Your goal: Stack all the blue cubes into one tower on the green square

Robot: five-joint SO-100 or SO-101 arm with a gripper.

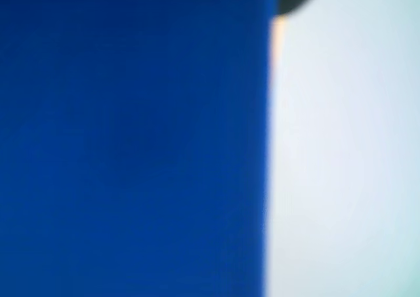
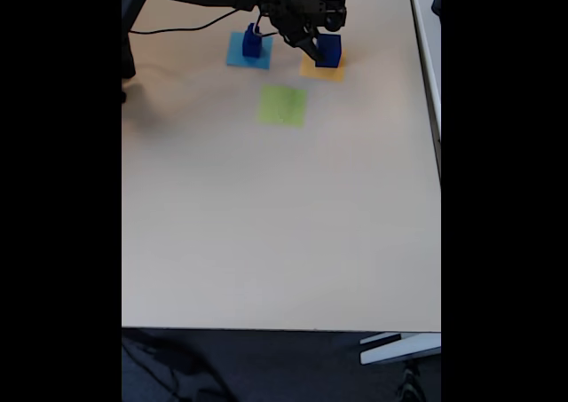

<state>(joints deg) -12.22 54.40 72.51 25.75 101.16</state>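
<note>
Hovering at the upper middle of the fixed view, my gripper (image 2: pixel 312 49) sits right against the blue cube (image 2: pixel 329 49) standing on the orange-yellow square (image 2: pixel 321 68). A second blue cube (image 2: pixel 253 45) stands on the light-blue square (image 2: pixel 248 51) to its left in the frame. The green square (image 2: pixel 283 105) lies bare just below both, nearer frame centre.

Whether I've clenched on the cube or am only alongside it, I can't tell: fingers are dark, small & overlap the cube.

Risks, as I judge them: if one finger is beside rather than around the cube, closing would shove it off its patch or tip it. A shallow or off-centre pinch could let it twist or drop en route to the green patch.

Hard to read: wrist view is a blur, w/ a blue face (image 1: pixel 131 139) across the left two-thirds, pale surface at right and a dark bit at the top edge; no fingertip edges resolvable. The arm's base is cut off at the upper left of the fixed view. Cube sizes are too small to compare.
</note>
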